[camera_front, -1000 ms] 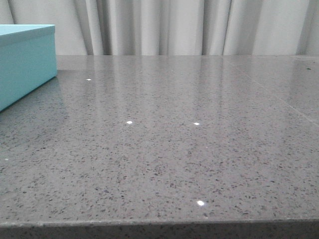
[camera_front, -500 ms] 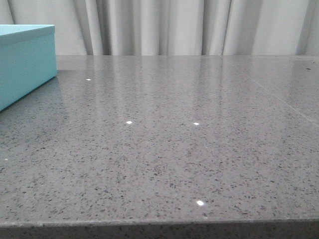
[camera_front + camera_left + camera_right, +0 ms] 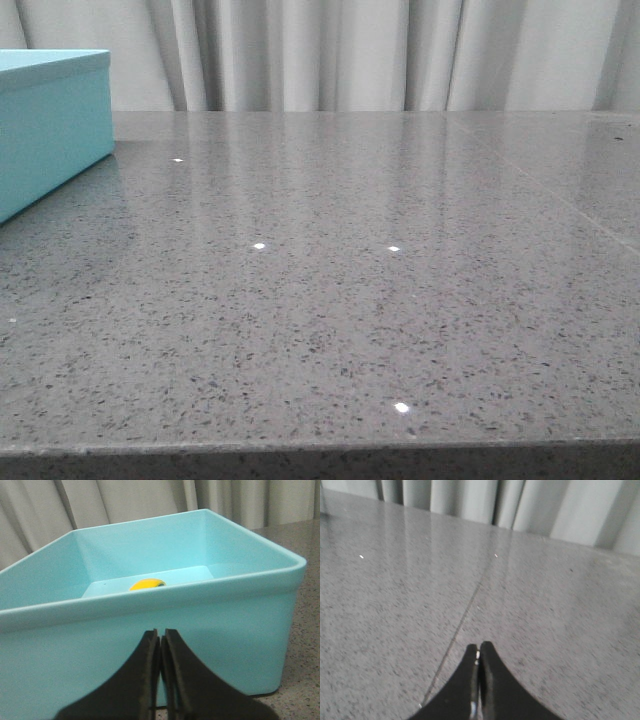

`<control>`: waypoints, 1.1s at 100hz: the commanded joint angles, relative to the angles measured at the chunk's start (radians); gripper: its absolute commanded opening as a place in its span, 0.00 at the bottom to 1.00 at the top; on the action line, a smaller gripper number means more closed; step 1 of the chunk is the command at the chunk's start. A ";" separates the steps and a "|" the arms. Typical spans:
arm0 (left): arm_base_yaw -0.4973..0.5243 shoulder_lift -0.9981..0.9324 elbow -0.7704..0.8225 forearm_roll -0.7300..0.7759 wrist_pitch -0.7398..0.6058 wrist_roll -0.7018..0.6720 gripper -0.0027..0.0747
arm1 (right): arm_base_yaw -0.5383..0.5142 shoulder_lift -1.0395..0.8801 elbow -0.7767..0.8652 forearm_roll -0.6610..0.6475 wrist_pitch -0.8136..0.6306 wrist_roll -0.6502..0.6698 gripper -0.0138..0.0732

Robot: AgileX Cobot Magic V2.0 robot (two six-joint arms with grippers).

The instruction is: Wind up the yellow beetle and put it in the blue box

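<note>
glossy yellow toy beetle (image 3: 147,584) inside light turquoise-blue rectangular box (image 3: 210,630) (roof only visible) | left claw (image 3: 160,636) closed, empty | right claw (image 3: 479,651) closed, empty | grey speckled tabletop (image 3: 350,300)

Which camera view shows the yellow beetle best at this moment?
The left wrist view. It looks over the wall of the blue box and shows the top of the yellow beetle lying inside. The front view shows only a corner of the box, and the right wrist view only bare table; neither shows the beetle.
</note>
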 commanded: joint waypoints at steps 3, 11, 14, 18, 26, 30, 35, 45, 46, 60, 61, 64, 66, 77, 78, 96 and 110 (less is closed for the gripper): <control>-0.005 -0.034 0.007 0.000 -0.086 -0.011 0.01 | -0.096 -0.018 0.053 0.153 -0.255 -0.117 0.03; -0.005 -0.034 0.007 0.000 -0.086 -0.011 0.01 | -0.162 -0.018 0.118 0.208 -0.357 -0.115 0.03; -0.005 -0.034 0.007 0.000 -0.086 -0.011 0.01 | -0.184 -0.018 0.137 0.220 -0.383 -0.110 0.03; -0.005 -0.034 0.007 0.000 -0.086 -0.011 0.01 | -0.213 -0.018 0.162 0.225 -0.417 -0.097 0.03; -0.005 -0.034 0.007 0.000 -0.086 -0.011 0.01 | -0.255 -0.018 0.194 0.224 -0.456 -0.076 0.03; -0.005 -0.034 0.007 0.000 -0.086 -0.011 0.01 | -0.265 -0.018 0.205 0.223 -0.467 -0.076 0.03; -0.005 -0.034 0.007 0.000 -0.086 -0.011 0.01 | -0.270 -0.018 0.215 0.218 -0.480 -0.076 0.03; -0.005 -0.034 0.007 0.000 -0.086 -0.011 0.01 | -0.271 -0.018 0.232 0.193 -0.493 -0.075 0.03; -0.005 -0.034 0.007 0.000 -0.086 -0.011 0.01 | -0.271 -0.018 0.234 0.191 -0.493 -0.075 0.03; -0.005 -0.034 0.007 0.000 -0.086 -0.011 0.01 | -0.271 -0.018 0.272 0.166 -0.494 -0.075 0.03; -0.005 -0.034 0.007 0.000 -0.086 -0.011 0.01 | -0.271 -0.018 0.272 0.166 -0.490 -0.075 0.03; -0.005 -0.034 0.007 0.000 -0.086 -0.011 0.01 | -0.271 -0.018 0.271 0.166 -0.467 -0.075 0.03; -0.005 -0.034 0.007 0.000 -0.086 -0.011 0.01 | -0.271 -0.018 0.271 0.166 -0.467 -0.075 0.03; -0.005 -0.034 0.007 0.000 -0.086 -0.011 0.01 | -0.271 -0.018 0.271 0.166 -0.467 -0.075 0.03; -0.005 -0.034 0.007 0.000 -0.086 -0.011 0.01 | -0.271 -0.018 0.271 0.166 -0.467 -0.075 0.03; -0.005 -0.034 0.007 0.000 -0.086 -0.011 0.01 | -0.271 -0.018 0.271 0.167 -0.467 -0.074 0.03; -0.005 -0.034 0.007 0.000 -0.086 -0.011 0.01 | -0.271 -0.018 0.271 0.167 -0.467 -0.074 0.03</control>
